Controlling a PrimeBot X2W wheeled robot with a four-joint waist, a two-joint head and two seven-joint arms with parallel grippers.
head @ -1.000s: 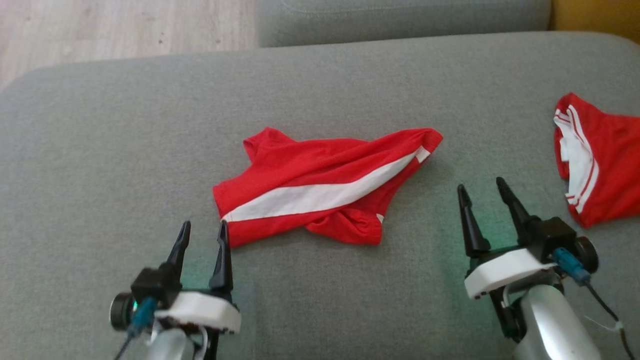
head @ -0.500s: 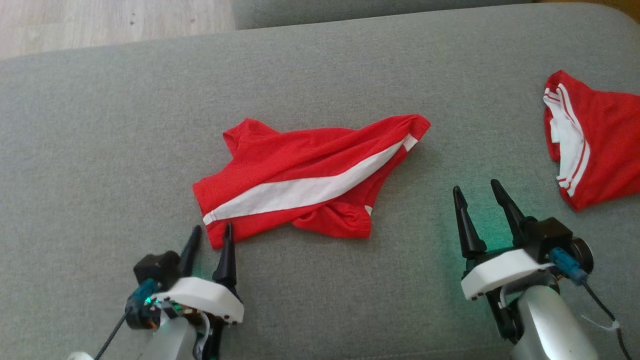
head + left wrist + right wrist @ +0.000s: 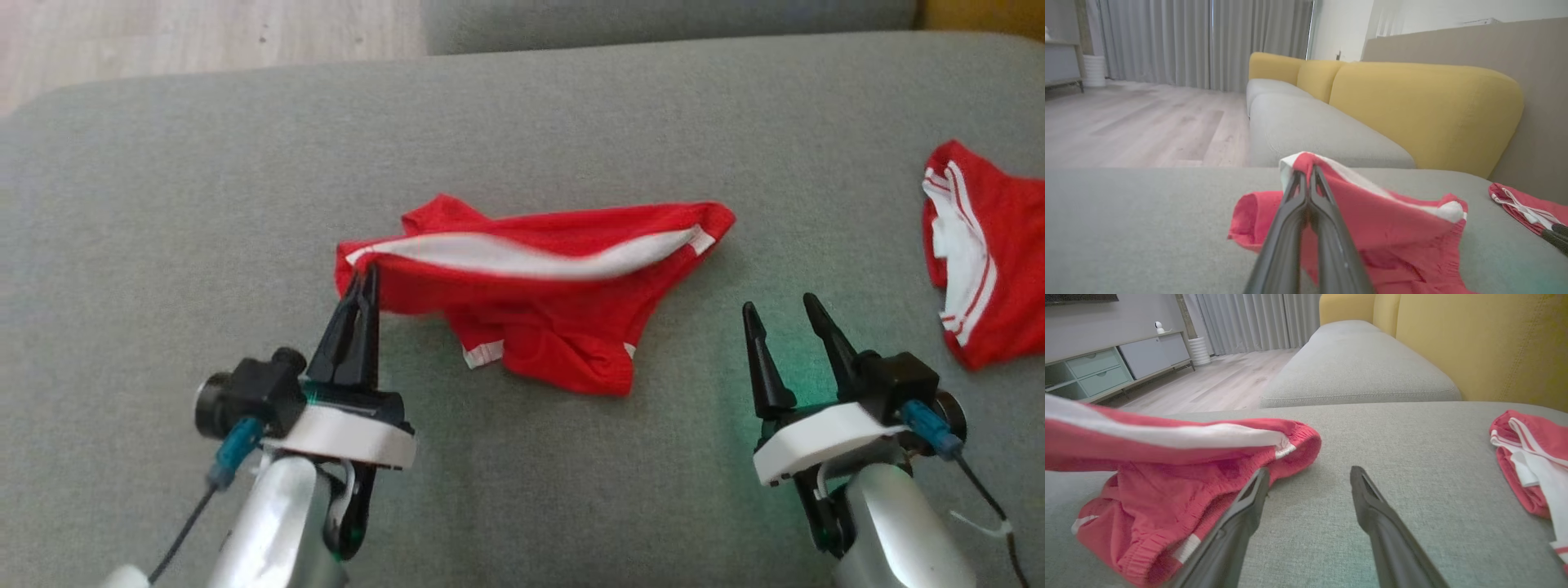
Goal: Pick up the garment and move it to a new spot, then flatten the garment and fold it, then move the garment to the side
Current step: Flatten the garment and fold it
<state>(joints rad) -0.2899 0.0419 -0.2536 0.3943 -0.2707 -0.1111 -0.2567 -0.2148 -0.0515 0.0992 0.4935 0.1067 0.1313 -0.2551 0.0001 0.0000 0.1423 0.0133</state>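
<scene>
Your red garment [image 3: 539,302] with its white stripe lies crumpled near the middle of the grey sofa seat [image 3: 522,122]. Its left corner is raised off the cushion, and the rest sags down and rests on the fabric. The white stripe runs along the upper edge towards the elastic waistband at the right end, and a bunched fold with white trim hangs below it.

Your left gripper [image 3: 365,278] has that raised corner. Its fingers are pressed together on the cloth at the stripe's left end, and in the left wrist view the red and white fabric drapes over their tips.

Your right gripper [image 3: 777,306] sits just right of the garment, low over the seat. Its fingers are spread apart with nothing between them. In the right wrist view one finger stands in front of the garment's lower edge, but you cannot tell from there whether it touches.

A second red garment [image 3: 988,261] with thin white bands lies well apart at the seat's right edge. Beyond the seat you have the yellow backrest [image 3: 1425,106], the wooden floor [image 3: 204,33] and grey curtains [image 3: 1208,41].
</scene>
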